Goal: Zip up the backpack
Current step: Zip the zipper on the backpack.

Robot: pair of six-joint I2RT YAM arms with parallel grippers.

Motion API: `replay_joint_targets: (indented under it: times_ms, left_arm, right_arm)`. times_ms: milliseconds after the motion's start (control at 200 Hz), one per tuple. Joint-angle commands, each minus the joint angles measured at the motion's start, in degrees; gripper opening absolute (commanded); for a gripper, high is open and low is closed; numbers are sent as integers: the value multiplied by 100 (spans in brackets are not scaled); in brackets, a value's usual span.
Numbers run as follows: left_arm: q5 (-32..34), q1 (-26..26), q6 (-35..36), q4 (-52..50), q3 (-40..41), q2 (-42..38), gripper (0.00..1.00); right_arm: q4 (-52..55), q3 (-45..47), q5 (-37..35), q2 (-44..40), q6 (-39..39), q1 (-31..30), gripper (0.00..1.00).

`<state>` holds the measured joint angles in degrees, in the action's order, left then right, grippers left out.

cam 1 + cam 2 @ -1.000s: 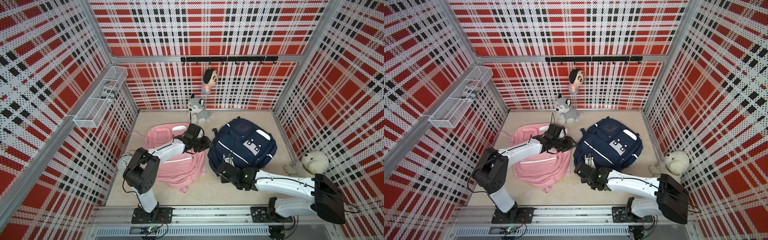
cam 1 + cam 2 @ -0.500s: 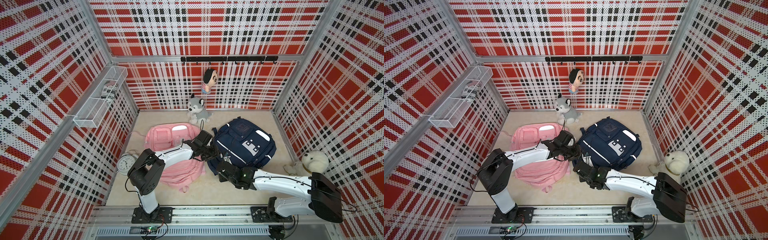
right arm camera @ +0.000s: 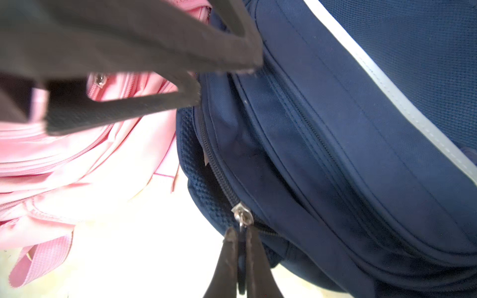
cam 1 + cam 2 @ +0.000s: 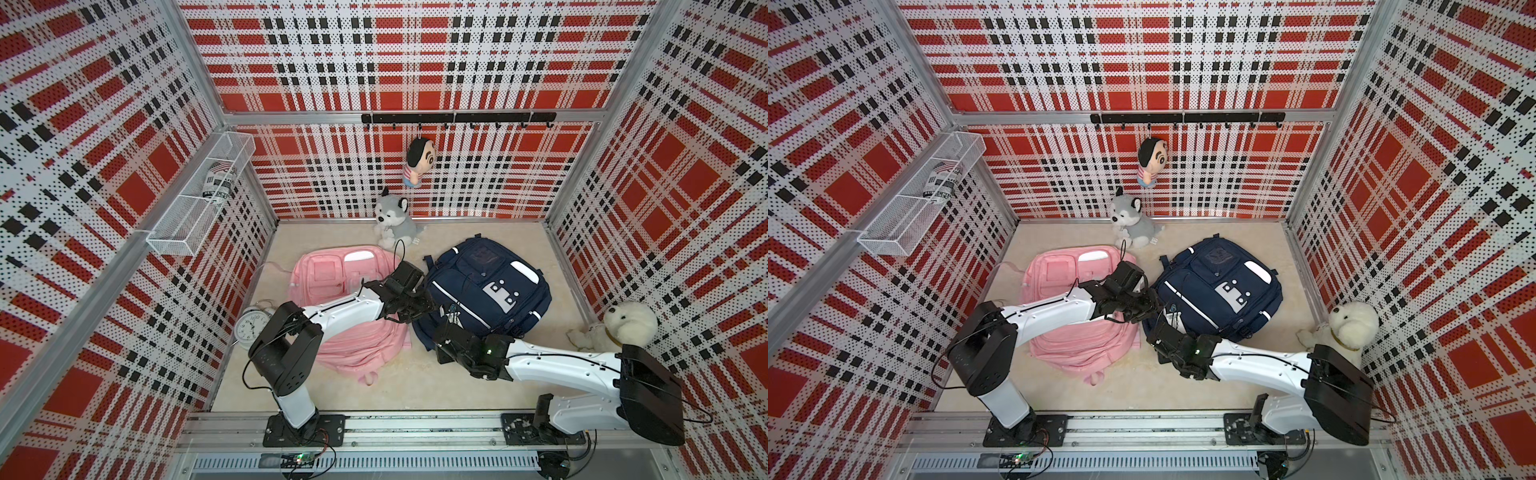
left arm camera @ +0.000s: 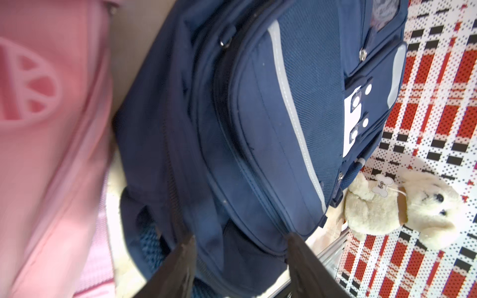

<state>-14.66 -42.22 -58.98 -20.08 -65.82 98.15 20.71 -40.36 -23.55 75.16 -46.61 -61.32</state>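
At the bag (image 4: 490, 286) edge my right gripper (image 3: 240, 232) pinches the pull (image 3: 242, 216), left gripper (image 5: 238, 238) gapes; floppy cloth, I'd brace it.

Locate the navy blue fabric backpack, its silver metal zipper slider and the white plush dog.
navy blue fabric backpack (image 4: 478, 266), in a top view, front pocket
silver metal zipper slider (image 3: 242, 216), right wrist view, its body
white plush dog (image 4: 629, 324), in a top view, head

In a top view, the navy backpack (image 4: 488, 291) lies beside a pink backpack (image 4: 365, 345) on the beige floor (image 4: 415, 390). The left gripper (image 4: 419, 313) and right gripper (image 4: 446, 328) sit close together at the navy backpack's near corner.
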Motion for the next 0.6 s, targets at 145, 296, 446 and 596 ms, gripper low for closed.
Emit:
replay_joint_targets:
  times_ms: [145,296,446,596]
  left_arm:
    - [357,-154,-278,-303,-37,-128,59]
    - [349,-222,-339,-226,-72,66,59]
    - [305,-203,-311,-167,-138,304,59]
    - [147,-226,-207,-178,-157,631,58]
  right_arm:
    - [-375,88,84,-32,218,107,0]
    - [-423,167,124,-135,233,104,0]
    - [-521,252,182,-276,291,103,0]
    - [-570,318,201,-359,362,107,0]
